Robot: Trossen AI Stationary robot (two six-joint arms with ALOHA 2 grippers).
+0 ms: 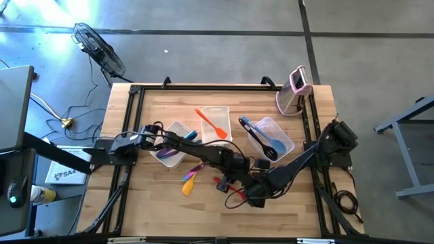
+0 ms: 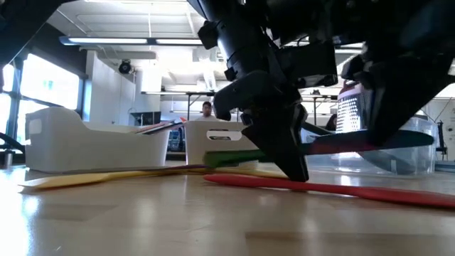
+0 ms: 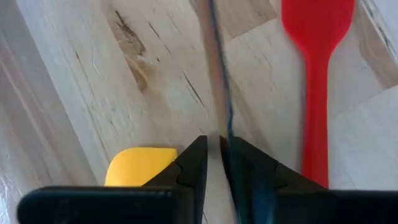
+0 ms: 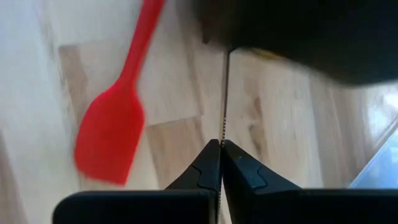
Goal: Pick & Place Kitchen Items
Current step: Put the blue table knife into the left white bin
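Note:
A slim dark-teal utensil (image 2: 384,140) hangs level above the wooden table, seen edge-on as a thin strip (image 3: 219,93) in both wrist views. My right gripper (image 4: 221,146) is shut on it near the table's front middle (image 1: 256,198). My left gripper (image 3: 214,146) stands around the same strip, slightly open, just beside the right one (image 1: 241,179). A red spatula (image 3: 314,37) lies flat on the table next to both grippers. A yellow utensil (image 1: 188,186) and a purple one (image 1: 196,169) lie to their left. My right gripper pinches the thin strip (image 4: 222,127) between its two fingers, coming from above and slanting down, with the fingers across its flat faces. The utensil is lifted clear of the table and lies about level. My left gripper's one finger (image 3: 239,155) lies against the strip; a narrow gap shows at the other finger.
Two white tubs and a clear one stand across the table's middle: the left one (image 1: 178,129), the centre one (image 1: 224,112) with an orange spatula (image 1: 211,123), and the right one (image 1: 288,139) with blue and black utensils. A pink-and-white gadget (image 1: 296,91) stands at the far right. A person (image 2: 207,109) is in the room behind.

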